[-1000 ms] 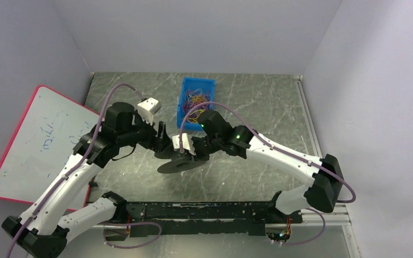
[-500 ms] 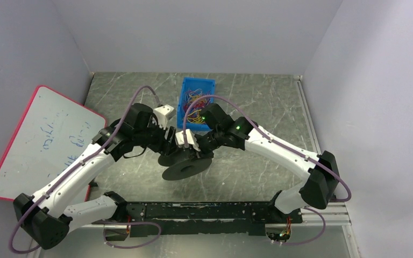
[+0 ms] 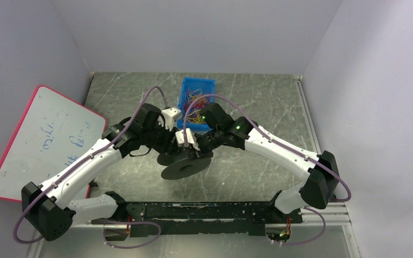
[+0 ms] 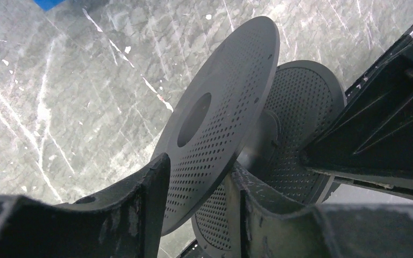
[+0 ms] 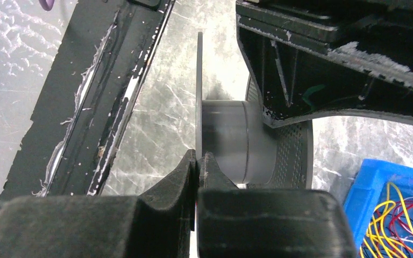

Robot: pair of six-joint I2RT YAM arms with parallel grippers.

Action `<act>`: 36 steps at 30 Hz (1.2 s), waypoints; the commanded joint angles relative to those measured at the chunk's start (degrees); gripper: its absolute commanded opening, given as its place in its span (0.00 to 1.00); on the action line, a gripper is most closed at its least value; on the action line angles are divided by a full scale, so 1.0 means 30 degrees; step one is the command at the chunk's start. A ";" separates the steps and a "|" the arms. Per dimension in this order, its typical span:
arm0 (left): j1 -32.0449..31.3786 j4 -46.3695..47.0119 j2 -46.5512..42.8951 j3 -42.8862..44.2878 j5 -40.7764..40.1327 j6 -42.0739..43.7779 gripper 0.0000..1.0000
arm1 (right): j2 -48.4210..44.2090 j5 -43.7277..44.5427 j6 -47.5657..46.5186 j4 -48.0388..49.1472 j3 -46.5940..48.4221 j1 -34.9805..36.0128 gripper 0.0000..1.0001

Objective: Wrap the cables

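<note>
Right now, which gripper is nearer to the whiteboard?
Left. The left gripper is at the spool on its side facing the whiteboard; the right gripper grips it from the opposite side.

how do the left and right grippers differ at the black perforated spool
The right gripper is shut on one flange of the black perforated spool; the left gripper has jaws apart astride the other flange. The left gripper sits on the spool's left, the right gripper on its right. Both are at flange rims.

left gripper (image 4: 199,180) — fingers astride spool (image 4: 236,91) flange rim | marble table (image 4: 59,107) beneath
</note>
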 commanded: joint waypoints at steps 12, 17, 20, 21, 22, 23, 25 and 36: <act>-0.0402 0.0711 0.0723 0.0084 -0.0504 0.0326 0.22 | -0.0417 0.0366 0.0735 0.2688 -0.0236 -0.0041 0.04; -0.0405 0.0725 0.0755 0.0084 -0.0702 0.0244 0.08 | -0.0674 0.0821 0.1107 0.3223 -0.0519 -0.0057 0.10; -0.0417 0.0703 0.0684 0.0084 -0.0835 0.0231 0.07 | -0.0933 0.1255 0.1412 0.3736 -0.0739 -0.0053 0.16; -0.0430 0.0700 0.0647 0.0084 -0.0880 0.0237 0.07 | -0.1057 0.1432 0.1518 0.3952 -0.0857 -0.0061 0.18; -0.0431 0.0670 0.0599 0.0092 -0.0912 0.0238 0.07 | -0.1186 0.1604 0.1616 0.4159 -0.0959 -0.0047 0.20; -0.0435 0.0685 0.0520 0.0085 -0.0971 0.0223 0.07 | -0.1326 0.1787 0.1734 0.4356 -0.1056 -0.0060 0.22; -0.0463 0.0704 0.0345 0.0034 -0.1122 0.0187 0.07 | -0.1604 0.2105 0.1936 0.4769 -0.1288 -0.0051 0.25; -0.0462 0.0288 -0.0263 0.0127 -0.2239 -0.0269 0.07 | -0.3426 0.3740 0.3130 0.6105 -0.2004 -0.0101 0.38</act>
